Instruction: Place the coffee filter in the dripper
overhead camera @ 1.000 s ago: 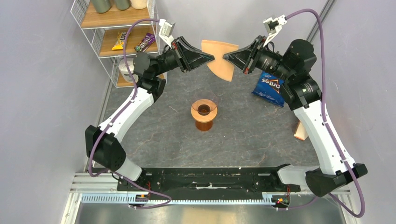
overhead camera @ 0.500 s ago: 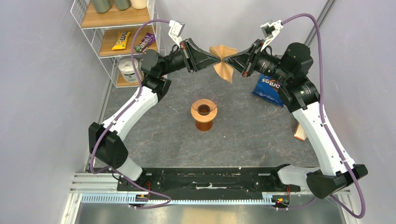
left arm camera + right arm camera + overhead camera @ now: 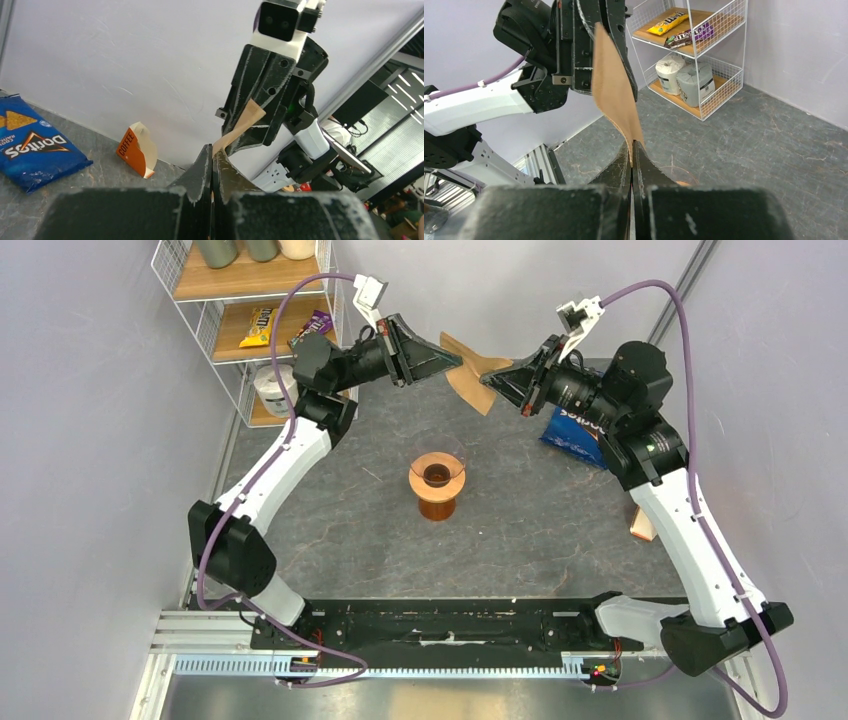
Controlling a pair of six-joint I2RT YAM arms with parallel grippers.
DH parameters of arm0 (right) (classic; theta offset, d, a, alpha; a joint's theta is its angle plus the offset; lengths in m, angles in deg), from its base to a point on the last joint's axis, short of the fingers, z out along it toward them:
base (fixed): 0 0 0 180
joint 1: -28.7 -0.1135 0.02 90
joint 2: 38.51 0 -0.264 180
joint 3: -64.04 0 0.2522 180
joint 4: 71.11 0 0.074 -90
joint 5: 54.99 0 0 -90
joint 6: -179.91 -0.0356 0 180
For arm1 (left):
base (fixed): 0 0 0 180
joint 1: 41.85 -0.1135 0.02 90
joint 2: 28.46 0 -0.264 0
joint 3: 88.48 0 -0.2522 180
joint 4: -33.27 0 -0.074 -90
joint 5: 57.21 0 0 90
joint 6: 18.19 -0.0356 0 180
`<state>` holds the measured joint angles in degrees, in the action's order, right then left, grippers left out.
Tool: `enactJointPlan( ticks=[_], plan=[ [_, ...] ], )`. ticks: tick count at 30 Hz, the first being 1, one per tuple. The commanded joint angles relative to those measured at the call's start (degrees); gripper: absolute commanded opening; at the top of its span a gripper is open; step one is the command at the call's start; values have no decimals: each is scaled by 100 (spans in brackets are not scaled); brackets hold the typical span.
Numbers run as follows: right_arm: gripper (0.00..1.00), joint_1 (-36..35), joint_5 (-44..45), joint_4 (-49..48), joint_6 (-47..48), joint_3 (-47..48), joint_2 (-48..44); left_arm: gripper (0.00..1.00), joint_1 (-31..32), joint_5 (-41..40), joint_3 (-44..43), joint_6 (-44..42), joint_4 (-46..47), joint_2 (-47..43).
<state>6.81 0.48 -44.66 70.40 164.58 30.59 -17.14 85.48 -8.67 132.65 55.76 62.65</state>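
Observation:
The coffee filter (image 3: 468,378), a light-brown paper piece, hangs in the air above the back of the table, twisted between both grippers. My left gripper (image 3: 461,362) is shut on its left edge, and the paper (image 3: 241,124) runs out from the closed tips (image 3: 212,151). From the right, my right gripper (image 3: 488,381) is shut on the other edge, with the filter (image 3: 614,95) rising out of its tips (image 3: 632,149). The orange-brown dripper (image 3: 437,480) stands upright mid-table, nearer than the filter and well below it.
A blue crisp bag (image 3: 575,430) lies at the back right under the right arm. An orange coffee box (image 3: 136,150) leans by the right wall. A wire shelf (image 3: 250,320) with snacks and white paper rolls (image 3: 686,77) stands at the back left.
The left gripper has shut on the filter's edge. The flat fan has been crumpled and twisted between the two grippers, and the left wrist has turned slightly.

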Motion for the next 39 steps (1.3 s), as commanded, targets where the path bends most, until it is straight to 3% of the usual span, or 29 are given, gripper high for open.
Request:
enactJointPlan(
  ticks=[1, 6, 7, 9, 10, 11, 16, 20, 23, 27, 30, 34, 37, 39],
  plan=[
    [0, 12, -129, 244, 188, 7, -117, 2, 55, 79, -299, 43, 183, -132],
    [0, 9, -125, 118, 148, 236, 17, 2, 254, 203, 388, -31, 196, -405],
    [12, 10, -118, 290, 269, 337, 50, 2, 250, 273, 415, -114, 133, -436],
    [50, 14, -80, 864, 766, 533, 28, 2, 206, 458, 369, -487, -199, -485],
    [61, 24, -40, 1157, 1134, 639, -4, 2, 185, 513, 331, -776, -541, -549],
    [66, 24, -41, 1598, 1607, 732, -25, 2, 175, 580, 316, -989, -794, -598],
    [78, 40, -296, 3470, 3478, 1440, 138, 2, 196, 1419, 356, -2177, -1727, -790],
    [81, 37, -824, 4482, 4017, 2117, 591, 2, 274, 1765, 133, -3529, -2973, -829],
    [80, -14, -1186, 4801, 4036, 2501, 932, 2, 412, 1631, -228, -4525, -4199, -719],
    [76, -175, -1277, 4839, 3910, 2649, 1177, 2, 543, 1442, -316, -4679, -4369, -702],
    [66, -398, -1276, 4820, 3848, 2631, 1245, 2, 579, 1429, -362, -4641, -4380, -680],
    [38, -511, -1177, 4656, 3833, 2516, 1278, 2, 665, 1425, -421, -5045, -4740, -730],
    [0, -527, -1229, 4528, 3701, 2636, 1322, 5, 670, 1350, -434, -5285, -5139, -730],
    [0, -520, -1144, 4426, 3641, 2621, 1259, 21, 613, 1323, -318, -5271, -5172, -813]
  ],
)
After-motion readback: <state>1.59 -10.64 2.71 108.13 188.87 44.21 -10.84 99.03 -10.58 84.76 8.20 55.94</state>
